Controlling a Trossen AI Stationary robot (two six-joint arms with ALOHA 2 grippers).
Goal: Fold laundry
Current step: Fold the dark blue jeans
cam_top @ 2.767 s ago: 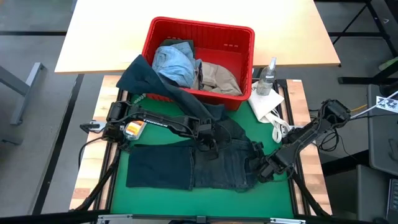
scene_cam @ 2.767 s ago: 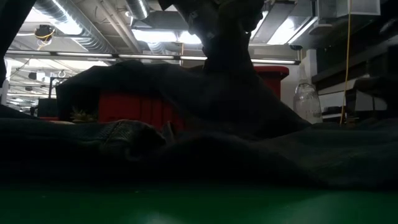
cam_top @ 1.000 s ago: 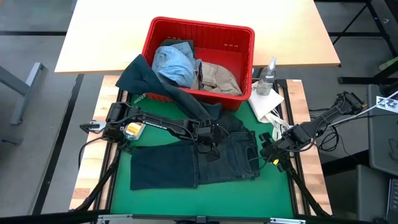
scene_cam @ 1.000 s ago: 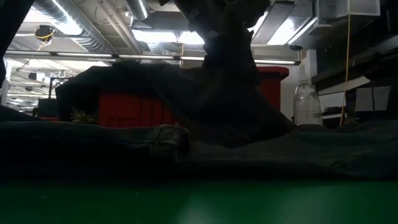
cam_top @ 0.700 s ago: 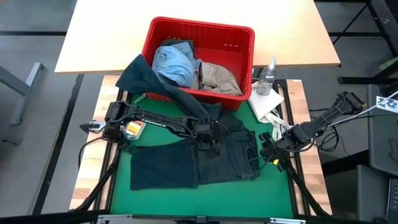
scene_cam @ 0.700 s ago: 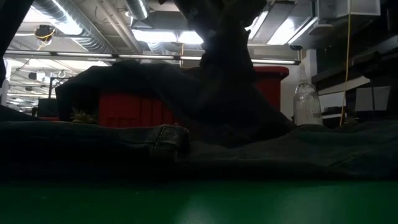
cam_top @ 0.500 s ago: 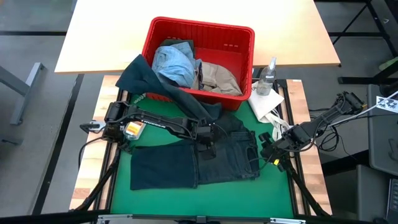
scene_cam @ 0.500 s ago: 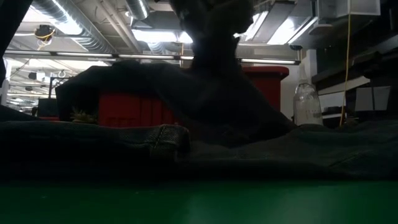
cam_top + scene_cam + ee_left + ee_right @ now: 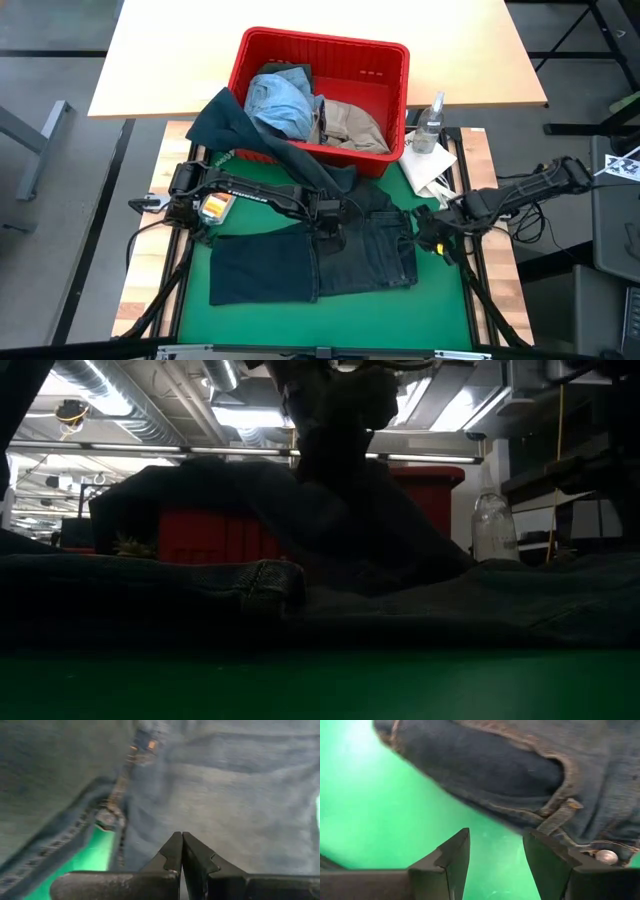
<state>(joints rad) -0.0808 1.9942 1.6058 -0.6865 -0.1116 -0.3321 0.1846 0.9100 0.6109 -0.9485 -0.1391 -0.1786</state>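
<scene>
Dark navy jeans [image 9: 315, 258] spread flat on the green mat [image 9: 340, 318] of the table, one half folded over the other, waistband toward the right side. Left gripper [image 9: 330, 222] down over the middle of the jeans near their upper edge, jaws clenched together with nothing visibly between them, tips close above the denim in the left wrist view [image 9: 181, 851]. Seam and rivet of the jeans [image 9: 145, 745] just ahead of those tips, a sliver of green mat beside the hem. Right gripper [image 9: 432, 232] at the right edge of the jeans, just off the waistband, jaws released and spread wide, grasping nothing; in the right wrist view [image 9: 495, 855] bare green mat between the two fingers, a belt loop and metal button [image 9: 606, 856] just beside one of them. Red basket [image 9: 322, 52] behind the mat, holding light blue denim [image 9: 278, 102] and a beige piece [image 9: 352, 124]. Dark teal piece [image 9: 232, 124] draped over the basket's front rim and down onto the mat, touching the jeans. Spray bottle [image 9: 431, 124] and white cloth [image 9: 428, 168] to the right of the basket.
</scene>
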